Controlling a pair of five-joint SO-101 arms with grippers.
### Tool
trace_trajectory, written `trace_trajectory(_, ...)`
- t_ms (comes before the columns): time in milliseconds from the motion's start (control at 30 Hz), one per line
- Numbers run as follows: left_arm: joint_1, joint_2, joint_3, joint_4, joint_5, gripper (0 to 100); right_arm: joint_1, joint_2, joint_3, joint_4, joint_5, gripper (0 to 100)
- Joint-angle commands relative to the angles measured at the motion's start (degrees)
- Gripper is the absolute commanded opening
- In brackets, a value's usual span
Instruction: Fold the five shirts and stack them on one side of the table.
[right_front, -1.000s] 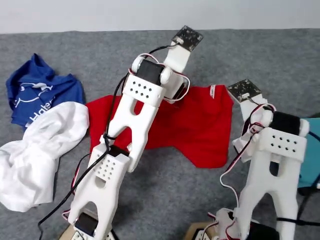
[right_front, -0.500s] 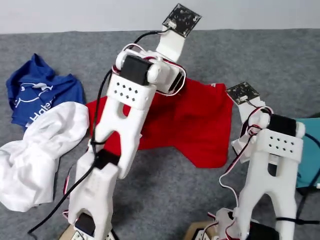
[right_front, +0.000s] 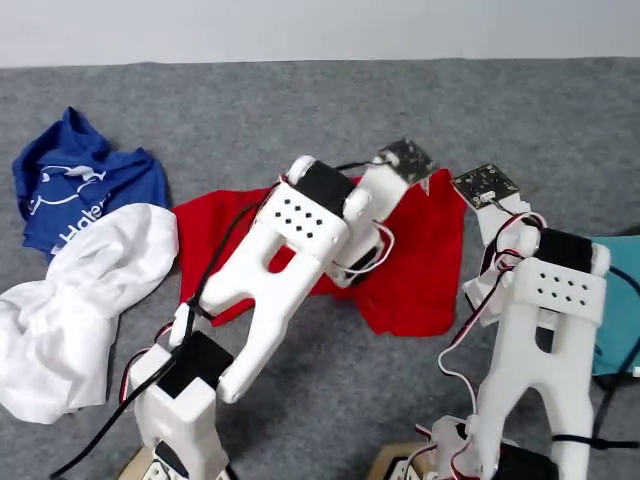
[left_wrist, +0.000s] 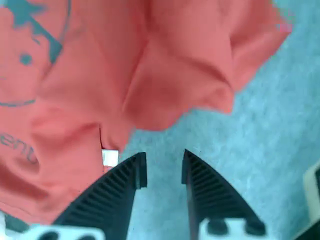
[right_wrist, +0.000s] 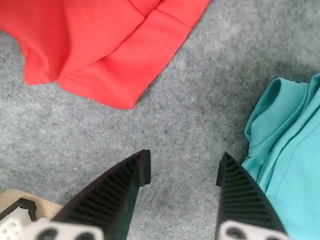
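The high camera sits up above the near edge of the tabletop (right_front: 560, 110). It looks down and across to the far edge, from far enough to see most of the tabletop.

The left wrist camera looks down past the left end effector (left_wrist: 163, 167), very close to the red shirt (left_wrist: 75, 90).

The right wrist camera looks down past the right end effector (right_wrist: 183, 169), close to the tabletop, between the red shirt's corner and the teal shirt (right_wrist: 290, 145).

All three views share the red shirt. The high and right wrist views share the teal shirt.
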Motion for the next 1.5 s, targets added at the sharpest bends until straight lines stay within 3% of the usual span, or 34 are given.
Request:
trace_trajectory(0,-1.8,-5.2,1.5,1.2,-1.4,13,-0.4,-1.3,-0.4,-0.6,-0.4,23.0)
trace_trajectory(200,-13.2,-15.2,0.5,1.2,-2.4,13,-0.8,-1.3,-0.4,-0.7,-0.4,23.0)
trace_trajectory(433,-32.5,-28.9,1.8,1.2,-3.3,11,-7.1,-1.3,0.5,0.5,-0.7,23.0)
trace_trajectory(600,-43.4,-36.9,10.6,1.2,-3.6,0,-13.1,-1.3,2.5,-1.1,-0.7,23.0)
trace_trajectory(767,-53.3,-41.8,23.6,0.4,-3.6,0,-18.0,1.3,3.3,-4.8,-0.7,23.0)
trace_trajectory(1067,-59.7,-42.8,42.9,-9.8,-3.3,0,-22.6,14.9,2.6,-7.9,-0.5,23.0)
trace_trajectory(1467,-59.7,-42.7,53.6,-20.9,-3.3,0,-32.7,23.3,-5.5,-4.1,-0.4,23.0)
